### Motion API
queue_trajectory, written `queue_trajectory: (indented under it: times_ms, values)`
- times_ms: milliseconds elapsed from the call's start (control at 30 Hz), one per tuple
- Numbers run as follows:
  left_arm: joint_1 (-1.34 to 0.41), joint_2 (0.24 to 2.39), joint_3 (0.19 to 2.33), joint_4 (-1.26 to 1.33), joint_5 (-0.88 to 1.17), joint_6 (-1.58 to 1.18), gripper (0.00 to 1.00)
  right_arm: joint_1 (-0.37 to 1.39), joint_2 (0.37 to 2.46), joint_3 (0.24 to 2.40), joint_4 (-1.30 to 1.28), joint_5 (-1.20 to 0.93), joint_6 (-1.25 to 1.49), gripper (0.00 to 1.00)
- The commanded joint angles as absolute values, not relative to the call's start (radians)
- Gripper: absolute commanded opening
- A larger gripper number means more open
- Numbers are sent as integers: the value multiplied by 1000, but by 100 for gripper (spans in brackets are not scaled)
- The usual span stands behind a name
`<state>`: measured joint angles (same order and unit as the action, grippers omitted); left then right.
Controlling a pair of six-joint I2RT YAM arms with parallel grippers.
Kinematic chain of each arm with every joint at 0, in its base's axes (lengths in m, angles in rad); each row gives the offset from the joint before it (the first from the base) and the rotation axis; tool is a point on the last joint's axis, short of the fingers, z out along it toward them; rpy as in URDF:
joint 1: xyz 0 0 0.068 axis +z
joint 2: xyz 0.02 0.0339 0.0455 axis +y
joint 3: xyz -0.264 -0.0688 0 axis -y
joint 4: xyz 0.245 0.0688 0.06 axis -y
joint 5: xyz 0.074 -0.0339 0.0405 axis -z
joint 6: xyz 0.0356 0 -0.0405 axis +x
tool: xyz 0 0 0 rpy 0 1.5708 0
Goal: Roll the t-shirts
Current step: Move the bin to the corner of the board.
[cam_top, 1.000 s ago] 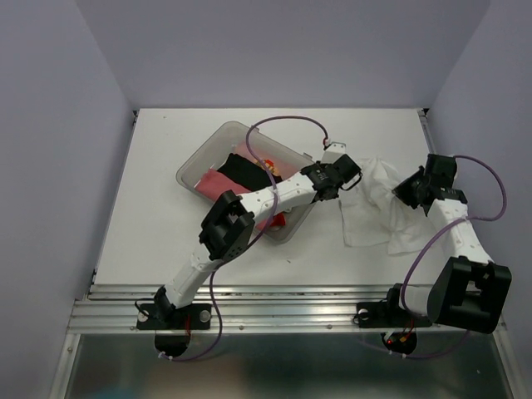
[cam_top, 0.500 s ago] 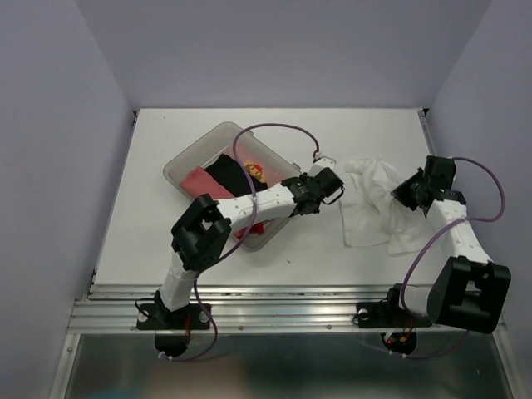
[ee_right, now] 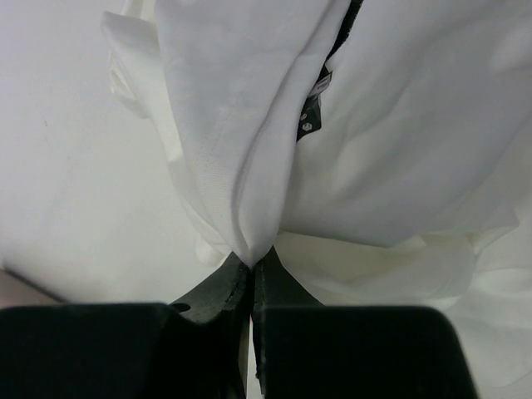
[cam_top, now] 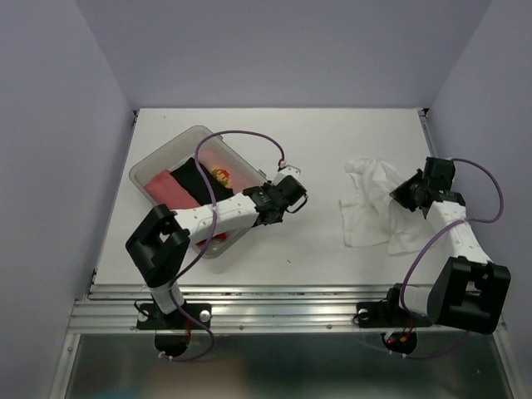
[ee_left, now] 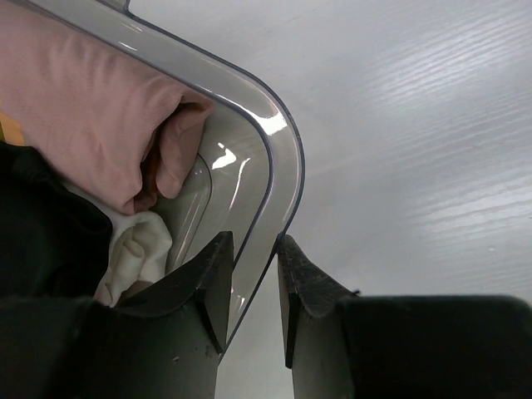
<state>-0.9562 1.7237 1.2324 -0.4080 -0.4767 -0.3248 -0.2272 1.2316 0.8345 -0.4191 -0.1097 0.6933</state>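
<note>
A white t-shirt (cam_top: 370, 208) lies crumpled on the table at the right. My right gripper (cam_top: 407, 198) is shut on a fold of it (ee_right: 241, 125), next to its small dark neck label (ee_right: 312, 108); the fold runs straight into the closed jaws (ee_right: 251, 264). Further t-shirts sit in the clear plastic tub (cam_top: 166, 150): salmon-pink (cam_top: 162, 184), black (cam_top: 193, 179) and one with red-yellow print (cam_top: 221, 174). My left gripper (cam_top: 273, 202) is shut on the tub's right corner. Its jaws (ee_left: 253, 241) straddle the tub wall (ee_left: 278, 158), with the pink shirt (ee_left: 83, 108) just inside.
The tub stands at the left middle of the white table (cam_top: 316, 141). Lilac walls close in the back and both sides. A metal rail (cam_top: 274, 303) runs along the near edge by the arm bases. A purple cable (cam_top: 241, 137) loops above the tub.
My left gripper has dragged the tub to the left across the table, away from the white t-shirt. The right arm and the white t-shirt have stayed put.
</note>
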Motion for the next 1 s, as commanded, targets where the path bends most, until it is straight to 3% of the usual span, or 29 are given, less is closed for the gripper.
queue_trajectory:
  times_ms: [0,233,433,567,667,967]
  values:
    - [-878,1651,1135,-540,-555,-327,0,-225,1207,833,-382,-120,687,2]
    - [-795,1508,1055,-537,-508,-313,0,-225,1223,827,-365,-129,693,2]
    - [-798,1512,1158,-589,-425,-316,1,-225,1230,830,-364,-129,692,2]
    - [-818,1502,1290,-615,-356,-336,41,-225,1223,830,-365,-127,690,2]
    - [-819,1493,1356,-609,-338,-348,60,-225,1221,827,-365,-129,690,2]
    - [-769,1676,1604,-542,-400,-409,58,-225,1212,824,-364,-143,687,2]
